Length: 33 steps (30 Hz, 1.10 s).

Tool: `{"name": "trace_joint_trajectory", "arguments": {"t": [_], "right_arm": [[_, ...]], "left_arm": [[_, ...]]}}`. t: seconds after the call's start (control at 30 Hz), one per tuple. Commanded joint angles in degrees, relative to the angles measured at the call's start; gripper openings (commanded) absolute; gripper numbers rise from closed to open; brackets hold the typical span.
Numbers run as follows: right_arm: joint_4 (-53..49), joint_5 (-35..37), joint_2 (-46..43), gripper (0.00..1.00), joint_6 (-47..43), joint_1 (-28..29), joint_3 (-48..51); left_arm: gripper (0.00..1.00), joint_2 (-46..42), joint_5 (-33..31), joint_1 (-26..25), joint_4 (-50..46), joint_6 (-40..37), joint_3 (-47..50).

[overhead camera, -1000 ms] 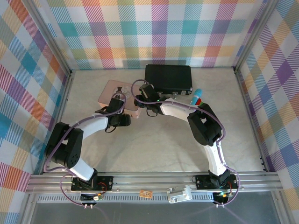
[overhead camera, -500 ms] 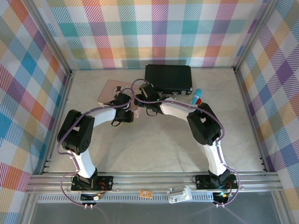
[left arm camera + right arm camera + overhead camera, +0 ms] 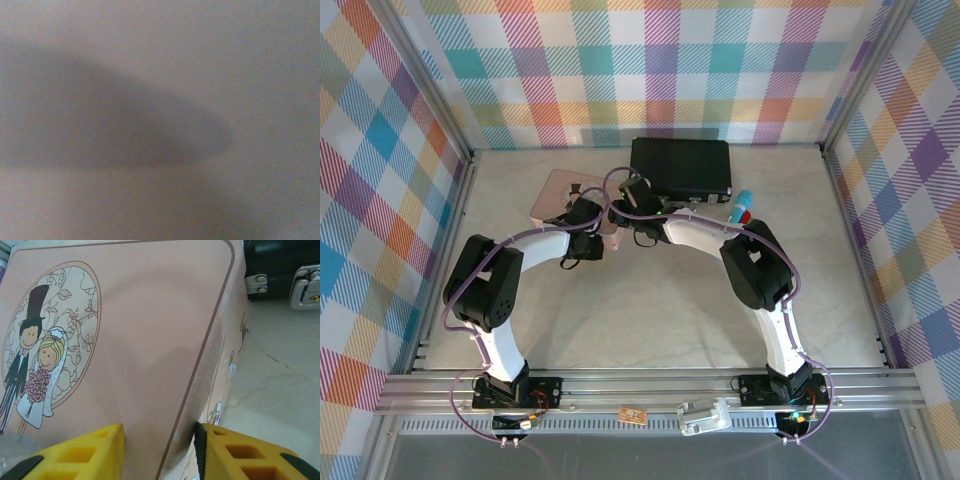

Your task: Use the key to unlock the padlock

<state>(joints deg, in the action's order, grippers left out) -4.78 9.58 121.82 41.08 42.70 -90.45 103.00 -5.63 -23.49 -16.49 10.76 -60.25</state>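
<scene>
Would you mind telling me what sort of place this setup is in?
Most likely a robot test cell in a lab rather than a home: plaid cloth walls box in a pale tabletop, and an aluminium mounting rail runs along its near edge.

Lab test cell, plaid-curtained walls (image 3: 650,70)
</scene>
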Motion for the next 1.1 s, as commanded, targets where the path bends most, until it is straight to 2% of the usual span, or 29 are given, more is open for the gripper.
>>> {"name": "trace_joint_trajectory", "arguments": {"t": [0.0, 0.2, 0.3, 0.37, 0.57, 0.83, 1.07], "right_arm": [[-7.07, -0.14, 2.95, 0.41, 0.76, 0.07, 0.16], [-8.12, 0.1, 3.17, 0.41, 0.75, -0.15, -0.19], [-7.91, 0.09, 3.22, 0.41, 1.08, -0.2, 0.1], [-8.04, 0.0, 3.24, 0.41, 1.1, -0.22, 0.1], [-8.74, 0.63, 3.4, 0.4, 1.29, -0.32, -0.26], [-8.07, -0.58, 2.87, 0.38, 3.53, -1.65, 1.02], [-8.04, -1.33, 2.59, 0.38, 2.53, -2.19, 0.36]], "left_arm": [[0.16, -2.22, 1.09, 1.09, 3.75, 3.52, 3.38], [0.16, -7.79, 7.44, 5.3, 13.13, 9.21, 9.46], [0.04, -9.72, 11.16, 7.25, 16.62, 10.71, 11.43], [0.02, -10.53, 12.73, 8.21, 17.91, 11.42, 12.32], [0.02, -13.55, 13.29, 10.74, 20.54, 13.99, 15.03], [0.01, -18.24, 11.1, 14.96, 26.12, 24.8, 20.17], [0.01, -23.27, 11.57, 15.27, 22.74, 23.7, 19.53]]}}
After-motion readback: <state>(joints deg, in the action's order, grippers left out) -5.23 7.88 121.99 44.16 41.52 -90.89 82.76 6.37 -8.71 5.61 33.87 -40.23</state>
